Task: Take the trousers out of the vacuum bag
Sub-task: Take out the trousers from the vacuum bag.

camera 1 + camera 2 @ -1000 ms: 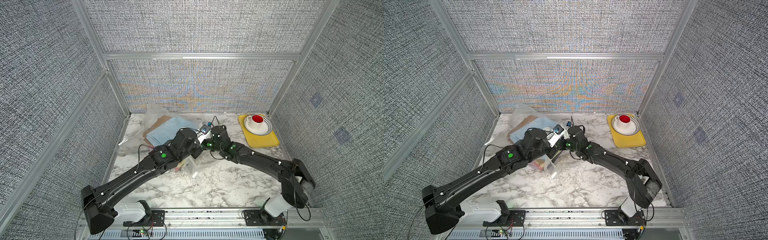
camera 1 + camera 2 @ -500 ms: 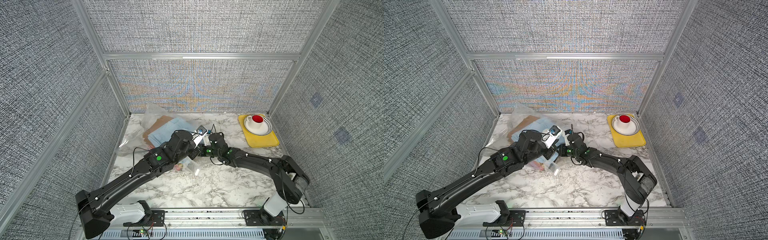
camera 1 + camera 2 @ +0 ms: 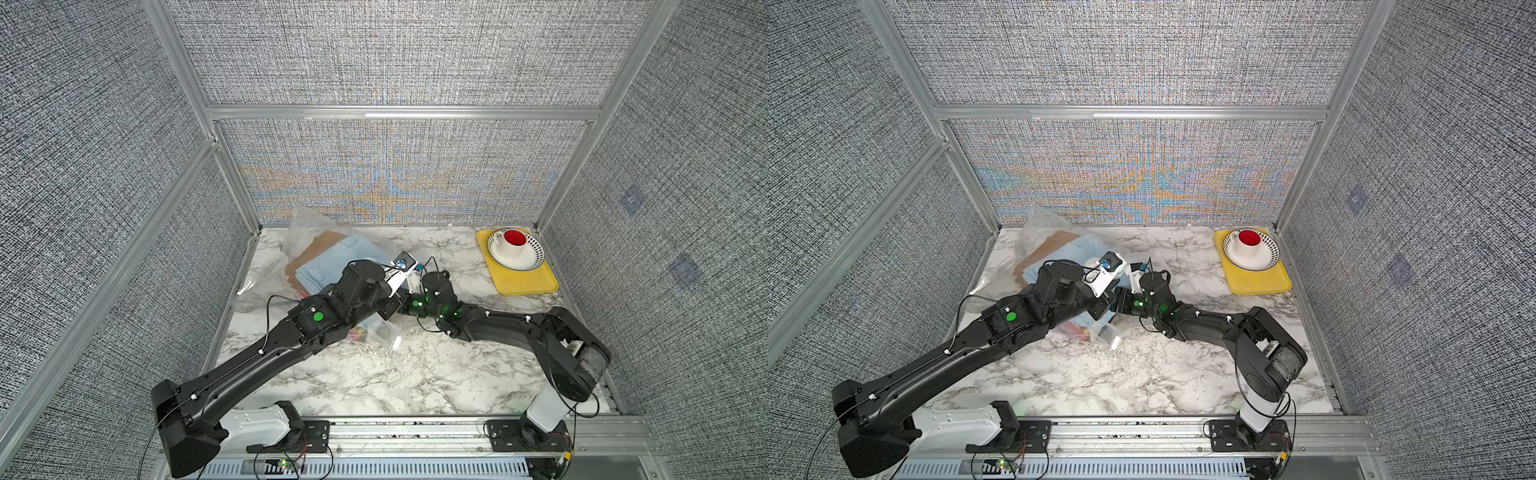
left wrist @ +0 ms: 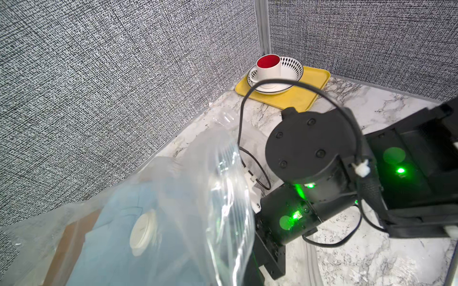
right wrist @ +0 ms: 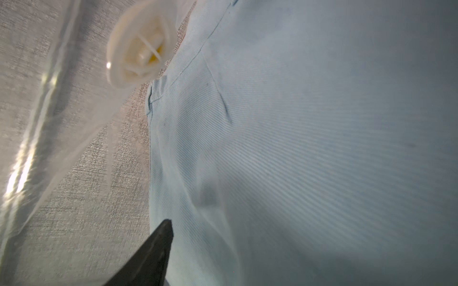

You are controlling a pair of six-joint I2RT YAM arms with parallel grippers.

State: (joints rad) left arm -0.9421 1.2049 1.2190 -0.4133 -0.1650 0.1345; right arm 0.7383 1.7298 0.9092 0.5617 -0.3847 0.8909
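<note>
The clear, crinkly vacuum bag lies at the back left, also in a top view. Inside it are the folded trousers, light blue on top of brown. My left gripper is shut on the bag's upper film, which rises toward its camera and hides the jaws. The white valve disc sits on that film. My right gripper is inside the bag mouth over the light blue cloth. One dark finger stands far off centre; the other is hidden. The valve hangs above.
A yellow tray at the back right carries a patterned bowl and a white mug with a red inside. Grey mesh walls close in the back and both sides. The two wrists nearly touch at mid-table. Bag film with red and yellow cloth lies under my left arm.
My right gripper's jaws have opened, and its wrist has sunk lower in the bag mouth. The left arm has shifted slightly left, still shut on the film.
</note>
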